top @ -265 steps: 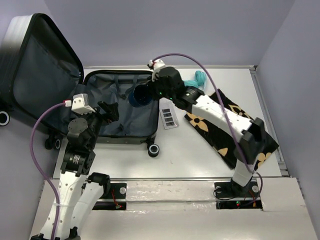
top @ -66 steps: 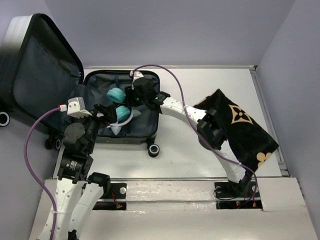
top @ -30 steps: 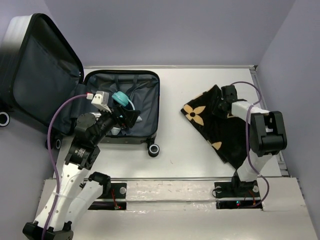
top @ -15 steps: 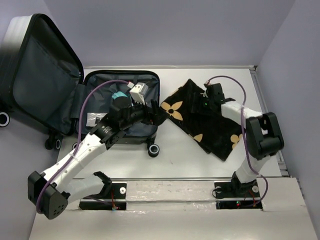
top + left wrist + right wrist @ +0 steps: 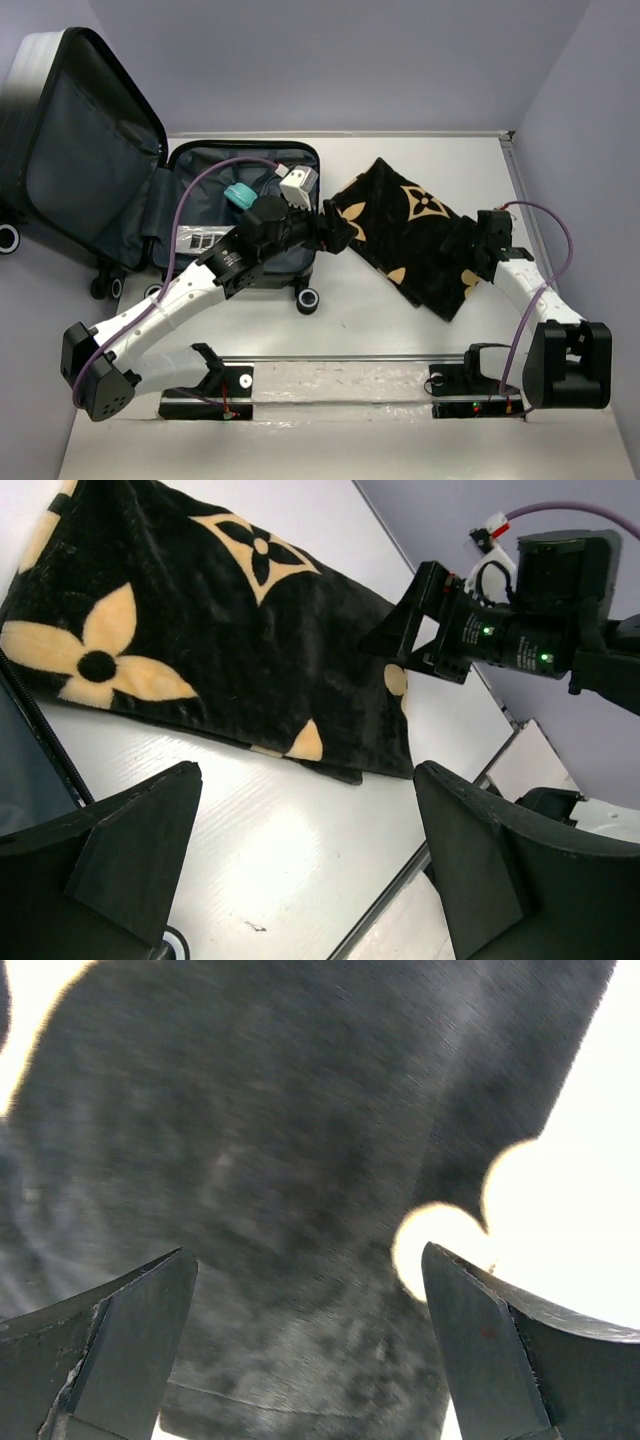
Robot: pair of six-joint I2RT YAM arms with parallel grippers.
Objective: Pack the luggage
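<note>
The luggage (image 5: 262, 262) lies open at the left of the table, its lid (image 5: 80, 130) propped up at its left. A black cloth with tan flowers (image 5: 410, 235) lies spread on the table to its right, and it is also in the left wrist view (image 5: 200, 630). My left gripper (image 5: 340, 228) reaches across the luggage's right rim to the cloth's left end. It is open (image 5: 310, 860) over bare table, with nothing between its fingers. My right gripper (image 5: 462, 243) hovers open (image 5: 310, 1350) just over the cloth (image 5: 280, 1160) near its right edge.
Inside the luggage lie a teal item (image 5: 240, 192) and a small white packet (image 5: 198, 241). A luggage wheel (image 5: 307, 299) sticks out toward the front. A metal rail (image 5: 350, 358) runs along the table's near edge. Purple walls close the back and right.
My right gripper has opened, let go of the cloth and drawn back to the right. The cloth now lies spread nearer the luggage. My left arm has stretched right to the cloth's end.
</note>
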